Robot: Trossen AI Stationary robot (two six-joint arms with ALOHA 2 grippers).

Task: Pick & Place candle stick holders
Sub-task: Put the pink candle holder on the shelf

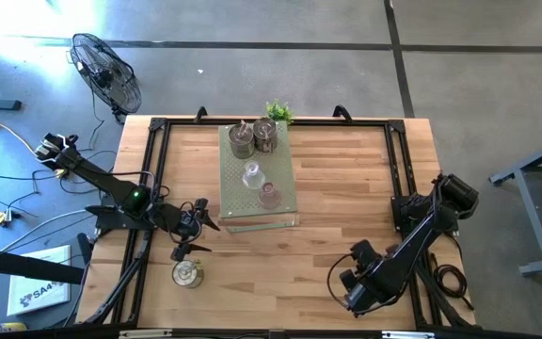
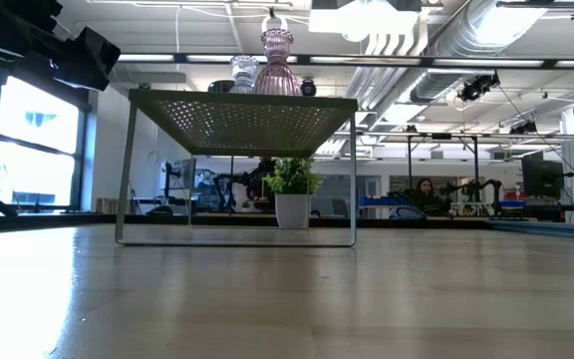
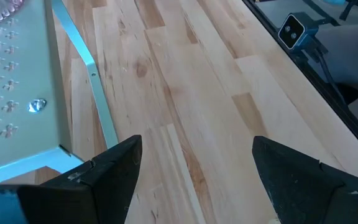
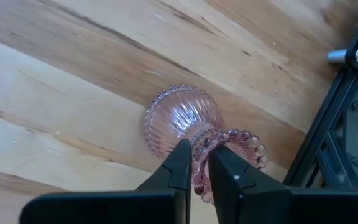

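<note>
With right gripper [image 4: 194, 163] jaws clamped on ribbed pink glass candle holder [image 4: 185, 121] rim, holder stands upright on wooden surface [image 4: 73, 81]; left gripper [image 3: 194, 171] jaws apart, empty.

The scene is brightly but unevenly lit from overhead and the windows. In the high view, blown-out glare is seen on the floor [image 1: 7, 42] at ten o'clock. In the low view, the near counter [image 2: 287, 299] is rendered soft.

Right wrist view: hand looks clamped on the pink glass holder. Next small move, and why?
Probably a slow, straight lift. The right hand is shut on the pink glass holder's beaded rim, and the holder stands upright on the table. Lifting a little first would test the thin rim grip before carrying it toward the green perforated stand.
</note>
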